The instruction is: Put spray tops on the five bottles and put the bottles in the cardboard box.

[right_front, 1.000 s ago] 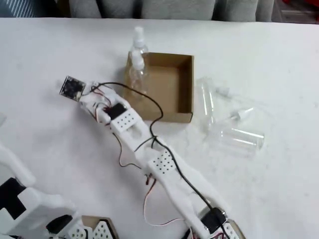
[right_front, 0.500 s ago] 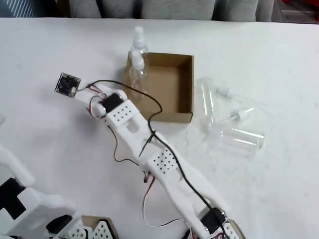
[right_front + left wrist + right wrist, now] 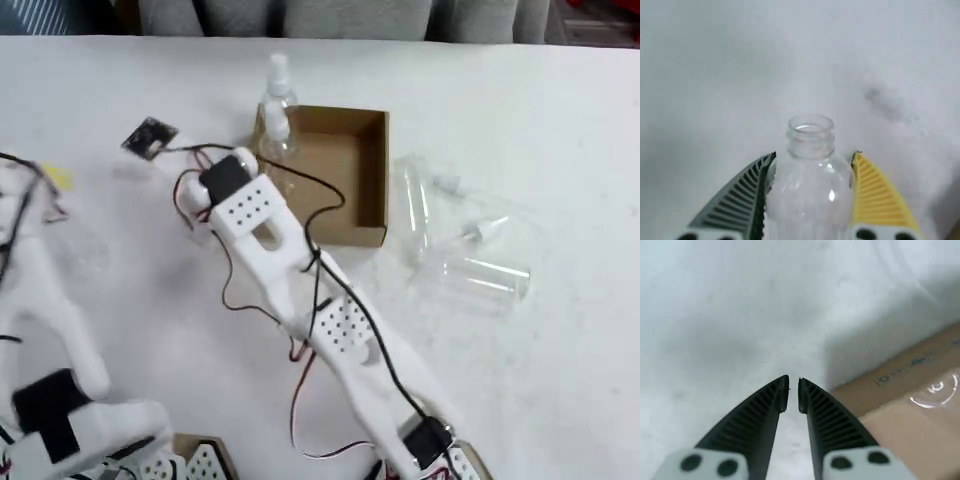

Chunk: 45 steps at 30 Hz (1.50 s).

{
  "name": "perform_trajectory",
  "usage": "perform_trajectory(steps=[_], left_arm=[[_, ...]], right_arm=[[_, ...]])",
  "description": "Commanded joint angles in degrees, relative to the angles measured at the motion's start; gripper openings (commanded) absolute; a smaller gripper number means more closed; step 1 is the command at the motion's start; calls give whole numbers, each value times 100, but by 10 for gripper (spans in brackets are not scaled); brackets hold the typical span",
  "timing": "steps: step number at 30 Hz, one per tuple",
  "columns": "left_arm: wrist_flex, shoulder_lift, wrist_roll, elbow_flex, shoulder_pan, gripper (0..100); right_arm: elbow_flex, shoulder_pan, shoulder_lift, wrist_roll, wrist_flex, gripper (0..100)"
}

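Uncapped bottle (image 3: 810, 182), neck open, grasped at its shoulders by the left pincer (image 3: 813, 156), probably to present it for a spray top. Right pincer (image 3: 793, 386) clenched on nothing, just beside the cardboard box (image 3: 372, 180) outer wall. Two topped bottles (image 3: 275, 140) stand at the box's far-left corner. Loose bottles (image 3: 470, 275) lie toward the desk's (image 3: 520, 120) right edge. Working room lies between box and left edge.

bottle (image 3: 810, 192) base cut off by edge | clear bottles (image 3: 475, 278) count unclear, overlapping
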Motion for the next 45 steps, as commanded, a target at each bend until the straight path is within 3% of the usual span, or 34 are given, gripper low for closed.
perform_trajectory(steps=[1, 14, 27, 36, 45], left_arm=[[141, -998, -70, 826, 743, 20], [-448, -2712, -79, 3587, 2105, 20], [-1143, -2738, -79, 4747, 3530, 20], [-1222, -2738, -79, 4782, 3591, 24], [-1169, -2738, -70, 4791, 3521, 233]], right_arm=[[633, 207, -875, -308, 233, 15], [5653, 409, -4514, -607, -84, 16], [11279, 1244, -8505, -563, -2220, 16], [12642, 1965, -8989, -185, -2932, 16], [13108, 2149, -9015, -149, -3081, 16]])
